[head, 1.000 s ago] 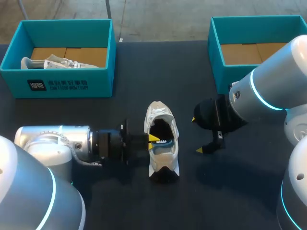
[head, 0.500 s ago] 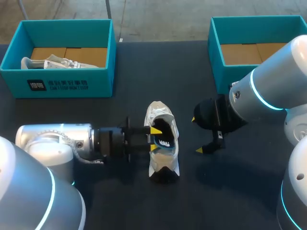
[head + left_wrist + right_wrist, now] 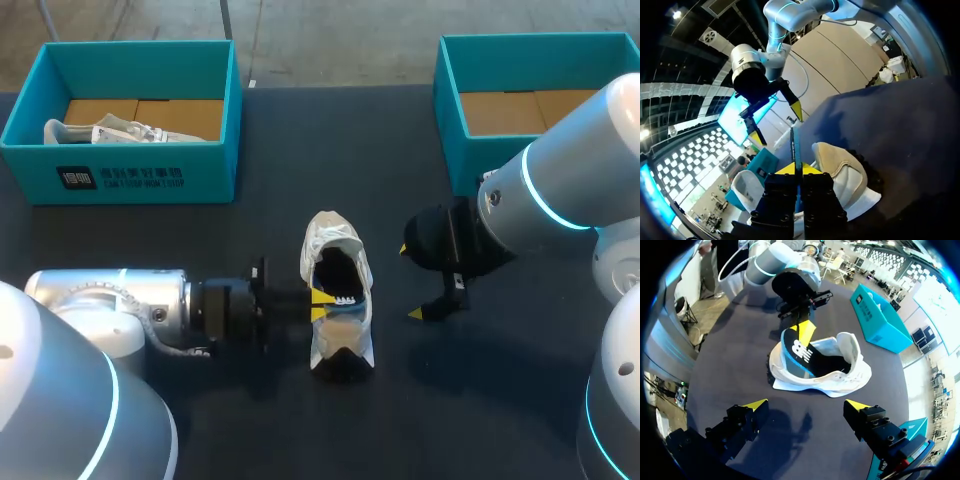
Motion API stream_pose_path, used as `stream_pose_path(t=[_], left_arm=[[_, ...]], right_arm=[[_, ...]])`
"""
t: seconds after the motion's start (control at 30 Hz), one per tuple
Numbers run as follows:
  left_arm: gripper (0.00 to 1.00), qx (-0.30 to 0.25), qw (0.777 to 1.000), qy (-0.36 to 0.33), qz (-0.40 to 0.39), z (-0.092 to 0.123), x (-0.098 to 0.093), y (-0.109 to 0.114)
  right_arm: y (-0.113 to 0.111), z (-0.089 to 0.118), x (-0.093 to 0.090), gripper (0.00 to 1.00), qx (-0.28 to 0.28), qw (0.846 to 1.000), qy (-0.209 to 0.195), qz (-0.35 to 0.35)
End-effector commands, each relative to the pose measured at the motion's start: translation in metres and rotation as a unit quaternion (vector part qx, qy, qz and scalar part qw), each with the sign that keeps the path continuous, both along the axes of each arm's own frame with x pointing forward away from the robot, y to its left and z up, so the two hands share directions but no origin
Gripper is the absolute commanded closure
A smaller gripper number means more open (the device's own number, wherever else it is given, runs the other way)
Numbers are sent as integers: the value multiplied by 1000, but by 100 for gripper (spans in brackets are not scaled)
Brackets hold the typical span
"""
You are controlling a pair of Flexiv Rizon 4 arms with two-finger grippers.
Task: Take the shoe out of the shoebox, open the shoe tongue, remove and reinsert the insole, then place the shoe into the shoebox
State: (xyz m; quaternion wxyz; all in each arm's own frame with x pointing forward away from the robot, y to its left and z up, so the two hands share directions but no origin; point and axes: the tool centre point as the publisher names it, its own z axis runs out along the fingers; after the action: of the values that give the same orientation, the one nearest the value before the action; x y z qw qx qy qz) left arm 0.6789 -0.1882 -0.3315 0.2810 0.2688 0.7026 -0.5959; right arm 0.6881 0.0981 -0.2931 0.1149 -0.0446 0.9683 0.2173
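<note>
insole is gripped by left gripper from the left of shoe, crosswise to its long axis | right gripper is held open nearby

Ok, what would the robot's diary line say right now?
shoe: on table | left jaws: shut on insole, partly out | right jaws: open, apart from shoe

Two shoes and two boxes occupy one table. One insole and two grippers are visible.
</note>
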Motion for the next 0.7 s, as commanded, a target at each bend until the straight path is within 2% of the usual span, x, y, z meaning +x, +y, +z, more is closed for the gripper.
stream_pose_path(t=[0.03,0.37,0.7], left_arm=[[100,14,1000,-6,-6,-10,7,-8],[100,26,999,-29,11,-16,25,0],[100,30,997,-66,31,-21,33,1]], right_arm=[[-1,-1,0,0,1,1000,0,1],[-1,-1,0,0,1,1000,0,1],[-1,-1,0,0,1,1000,0,1]])
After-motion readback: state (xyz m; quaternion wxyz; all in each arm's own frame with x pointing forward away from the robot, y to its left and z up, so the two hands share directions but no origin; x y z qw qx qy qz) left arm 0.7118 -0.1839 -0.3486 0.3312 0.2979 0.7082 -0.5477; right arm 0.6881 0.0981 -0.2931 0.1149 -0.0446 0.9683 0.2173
